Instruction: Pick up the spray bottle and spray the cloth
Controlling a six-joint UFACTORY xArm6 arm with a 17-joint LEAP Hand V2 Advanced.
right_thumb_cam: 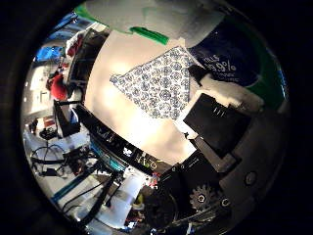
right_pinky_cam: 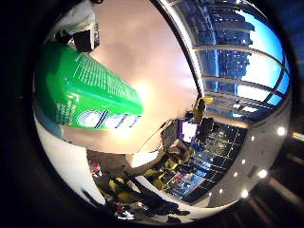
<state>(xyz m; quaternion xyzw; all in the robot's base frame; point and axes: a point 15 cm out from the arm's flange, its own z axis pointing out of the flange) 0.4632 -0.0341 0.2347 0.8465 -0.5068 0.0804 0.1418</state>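
Hand point(right_thumb_cam: 215, 147) raised above bench point(right_thumb_cam: 122, 98) | fingers point(right_thumb_cam: 210, 120) curled round green spray bottle point(right_pinky_cam: 80, 90), close against palm | patterned cloth point(right_thumb_cam: 159, 88) flat on bench, at bottle's 7 o'clock

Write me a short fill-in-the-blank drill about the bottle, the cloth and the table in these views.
1. The body of the spray bottle close to the palm is mostly ____ in colour.
2. The cloth carries a blue and white ____ rather than a plain colour.
3. The cloth lies spread flat on the ____, apart from the bottle.
4. The hand shows as black and white parts right beside the ____.

Missing words: green; pattern; table; bottle
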